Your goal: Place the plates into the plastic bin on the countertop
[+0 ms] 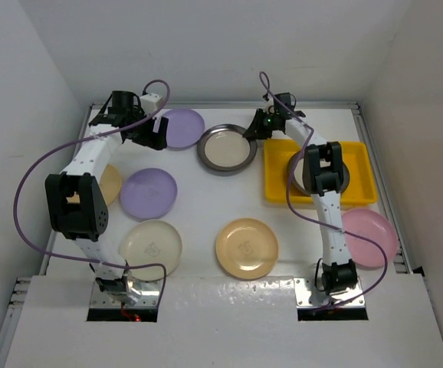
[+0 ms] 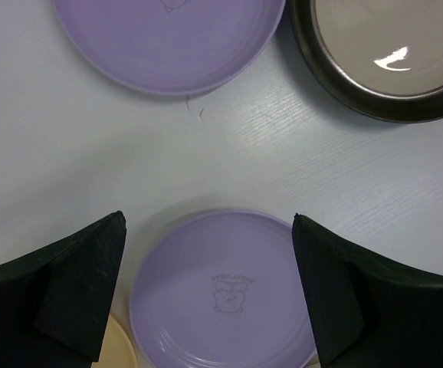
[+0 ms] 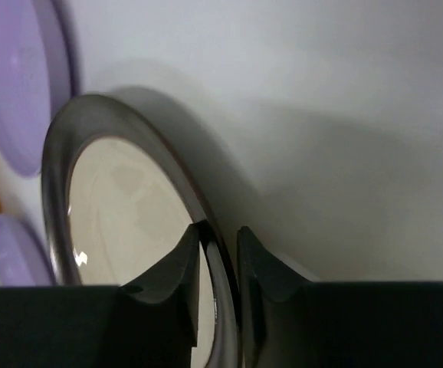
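Currently the right gripper [image 3: 218, 257] has its jaws drawn narrow, one finger inside and one outside the right rim of a grey-rimmed plate [image 1: 226, 149]. An edge pinch is the sensible hold, in my judgement: the plate is shallow and too wide to span, so only the raised rim can be gripped. Whether the plate is clear of the countertop [image 1: 198, 215] cannot be told. It lies just left of the plastic bin [image 1: 279, 188], so the carry should be short.

The left gripper [image 2: 208, 253] hangs with its jaws wide and empty above the far left of the surface, beside the far lavender plate [image 1: 183, 126]. It appears parked well away from the right arm's path.

Container check: the bin sits far right and holds a second grey-rimmed plate [image 1: 344, 180], largely hidden by the right arm. Nothing else can be made out in it.

Outstanding on the countertop:
- the near lavender plate [image 1: 149, 193]
- a cream plate [image 1: 150, 245]
- a yellow-orange plate [image 1: 246, 248]
- a pink plate [image 1: 371, 236] near right
- a yellowish plate [image 1: 110, 184] partly under the left arm
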`<state>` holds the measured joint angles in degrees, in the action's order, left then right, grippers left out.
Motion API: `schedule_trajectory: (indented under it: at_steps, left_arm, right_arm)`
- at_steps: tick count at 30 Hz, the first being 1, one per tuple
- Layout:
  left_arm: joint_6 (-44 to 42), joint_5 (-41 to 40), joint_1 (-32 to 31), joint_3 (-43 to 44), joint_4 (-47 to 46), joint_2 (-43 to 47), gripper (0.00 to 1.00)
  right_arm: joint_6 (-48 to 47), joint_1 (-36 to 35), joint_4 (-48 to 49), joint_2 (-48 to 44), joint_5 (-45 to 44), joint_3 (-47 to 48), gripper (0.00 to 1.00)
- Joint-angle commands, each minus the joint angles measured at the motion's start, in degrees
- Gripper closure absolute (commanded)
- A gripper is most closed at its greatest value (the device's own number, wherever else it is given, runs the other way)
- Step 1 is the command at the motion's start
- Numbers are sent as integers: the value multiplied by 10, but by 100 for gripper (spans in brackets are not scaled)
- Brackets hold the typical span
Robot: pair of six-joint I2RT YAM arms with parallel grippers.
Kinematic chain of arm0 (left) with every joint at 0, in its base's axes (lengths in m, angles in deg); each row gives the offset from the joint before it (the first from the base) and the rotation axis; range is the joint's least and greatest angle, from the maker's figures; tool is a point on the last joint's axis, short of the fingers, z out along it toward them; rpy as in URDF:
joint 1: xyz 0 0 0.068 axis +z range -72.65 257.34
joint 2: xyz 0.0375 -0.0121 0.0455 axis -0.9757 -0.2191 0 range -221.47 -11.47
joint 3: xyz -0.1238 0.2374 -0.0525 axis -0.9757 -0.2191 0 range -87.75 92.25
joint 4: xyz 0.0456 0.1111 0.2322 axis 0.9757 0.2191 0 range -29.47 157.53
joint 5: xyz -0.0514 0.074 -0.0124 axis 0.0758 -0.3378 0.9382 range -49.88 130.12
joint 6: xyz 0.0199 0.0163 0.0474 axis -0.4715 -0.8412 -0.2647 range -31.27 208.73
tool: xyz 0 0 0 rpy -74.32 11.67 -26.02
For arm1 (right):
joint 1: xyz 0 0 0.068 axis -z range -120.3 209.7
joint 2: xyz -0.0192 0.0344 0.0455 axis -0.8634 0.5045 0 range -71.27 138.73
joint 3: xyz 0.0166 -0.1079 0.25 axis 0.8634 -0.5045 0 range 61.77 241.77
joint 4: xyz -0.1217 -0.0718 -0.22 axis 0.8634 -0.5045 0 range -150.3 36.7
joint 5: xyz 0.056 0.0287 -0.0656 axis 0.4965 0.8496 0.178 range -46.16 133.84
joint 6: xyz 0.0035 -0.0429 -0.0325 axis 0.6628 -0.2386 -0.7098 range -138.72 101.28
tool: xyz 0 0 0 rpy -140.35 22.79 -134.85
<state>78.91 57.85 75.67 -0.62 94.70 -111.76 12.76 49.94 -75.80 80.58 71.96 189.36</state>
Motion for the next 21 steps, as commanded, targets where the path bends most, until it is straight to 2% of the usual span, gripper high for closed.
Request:
schedule_trajectory:
  at_steps: [1, 2, 5, 9, 13, 18, 21]
  left_arm:
    - [4, 12, 0, 1, -8, 6, 10]
    - [4, 12, 0, 1, -8, 6, 10]
    - [4, 12, 0, -5, -8, 11, 10]
    - [4, 12, 0, -5, -13, 11, 10]
    - [-2, 12, 0, -10, -13, 17, 10]
    - [-7, 18, 0, -10, -13, 28, 10]
    - [-7, 18, 0, -10, -13, 28, 10]
  right_arm:
    - [-23, -23, -3, -22, 34, -27, 82]
    - [-29, -28, 0, -30, 40, -33, 82]
    - [-56, -40, 5, -42, 61, -54, 99]
    - [-28, -48, 27, -86, 64, -62, 100]
    - [37, -42, 122, -183, 80, -106, 100]
    - [162, 11, 238, -319, 120, -239, 100]
    - [204, 53, 331, -417, 131, -392, 100]
